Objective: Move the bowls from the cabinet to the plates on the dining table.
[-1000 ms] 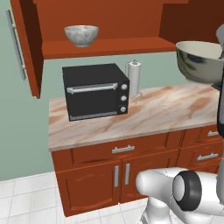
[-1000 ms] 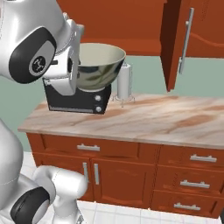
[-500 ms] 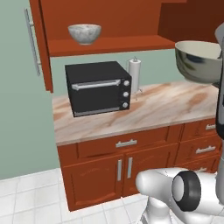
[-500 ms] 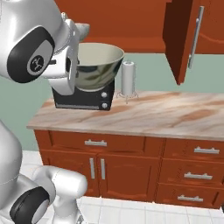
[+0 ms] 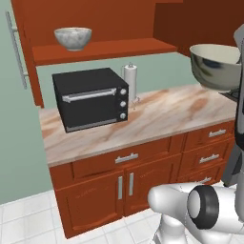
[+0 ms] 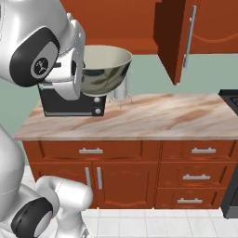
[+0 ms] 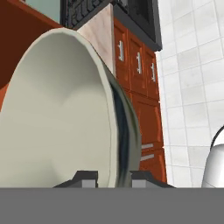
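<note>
A black oven (image 5: pixel 90 98) and a paper-towel roll (image 5: pixel 130 82) stand on the short counter (image 5: pixel 157 114) below the open cabinet (image 5: pixel 102 48). The marble bowl (image 5: pixel 73 38) sits on its shelf. The gripper (image 7: pixel 113 177) clamps the rim of the metal bowl (image 6: pixel 103 69), shiny grey outside, cream inside, held above the counter.

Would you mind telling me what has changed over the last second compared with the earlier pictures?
The base has driven on, so both base views have shifted: the oven, counter and cabinet slid across the picture; those things did not move themselves. The gripper stays shut on the metal bowl, carried at the same height beside the arm. The marble bowl still sits on the cabinet shelf.
</note>
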Controlling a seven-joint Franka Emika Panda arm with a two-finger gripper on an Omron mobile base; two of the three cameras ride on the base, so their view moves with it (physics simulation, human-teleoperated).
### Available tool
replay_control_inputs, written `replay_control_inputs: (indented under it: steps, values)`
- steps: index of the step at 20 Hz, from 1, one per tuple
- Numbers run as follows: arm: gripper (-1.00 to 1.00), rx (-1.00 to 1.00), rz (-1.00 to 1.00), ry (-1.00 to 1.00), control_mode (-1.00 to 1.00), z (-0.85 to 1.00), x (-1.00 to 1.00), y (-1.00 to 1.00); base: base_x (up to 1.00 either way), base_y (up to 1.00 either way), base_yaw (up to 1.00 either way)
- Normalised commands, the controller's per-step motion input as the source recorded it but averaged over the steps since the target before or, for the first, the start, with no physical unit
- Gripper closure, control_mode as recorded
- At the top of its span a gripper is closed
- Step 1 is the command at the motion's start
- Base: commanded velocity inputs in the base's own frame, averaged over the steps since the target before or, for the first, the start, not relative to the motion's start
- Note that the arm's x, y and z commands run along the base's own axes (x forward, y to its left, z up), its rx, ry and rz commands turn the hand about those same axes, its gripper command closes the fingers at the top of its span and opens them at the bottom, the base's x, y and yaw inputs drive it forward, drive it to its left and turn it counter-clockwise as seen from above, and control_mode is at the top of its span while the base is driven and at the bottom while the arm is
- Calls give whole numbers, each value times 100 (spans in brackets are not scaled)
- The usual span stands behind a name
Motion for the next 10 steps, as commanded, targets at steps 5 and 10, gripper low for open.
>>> replay_control_inputs:
  steps: [5, 10]
  values:
    - [100, 0, 0, 0, 100, 0, 0, 0, 0, 0, -25]
    - [100, 0, 0, 0, 100, 0, 0, 0, 0, 0, -25]
